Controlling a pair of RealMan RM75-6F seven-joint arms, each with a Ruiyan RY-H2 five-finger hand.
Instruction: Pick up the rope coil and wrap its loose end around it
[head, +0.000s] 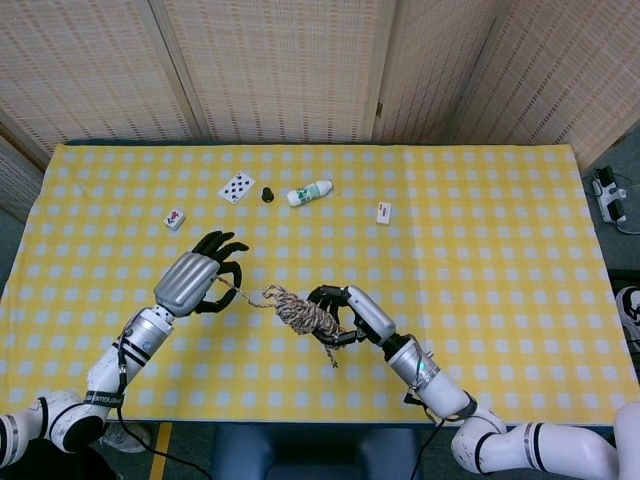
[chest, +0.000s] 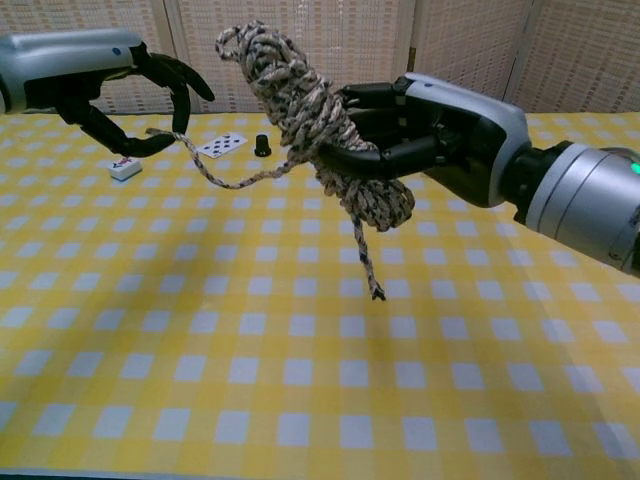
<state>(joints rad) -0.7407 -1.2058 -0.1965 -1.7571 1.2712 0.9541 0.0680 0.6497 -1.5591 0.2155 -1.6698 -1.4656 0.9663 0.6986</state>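
in the head view, the right hand had its fingers curled around the rope coil, which was held off the table, lying sideways, nearer the front edge than the back. the left hand pinched the loose end between thumb and a finger, the others fanned out, and the strand ran short and a little slack to the coil. to wrap well, my judgement was that the left hand should keep the strand lightly taut and lead it over the coil's free half, clear of the right hand's fingers, while the right hand turned the coil to take it up (a slack loop would likely slide off). the yellow checked table was open toward its right edge and along the front. the playing card, black cap, small bottle and two tiles lay toward the back edge, the left tile close to the left hand.

in the chest view, the right hand gripped the coil about its middle, tilted, with a short tail hanging free above the cloth. the left hand pinched the loose end, which sagged between them. below both hands the table showed open room for swinging the strand around.
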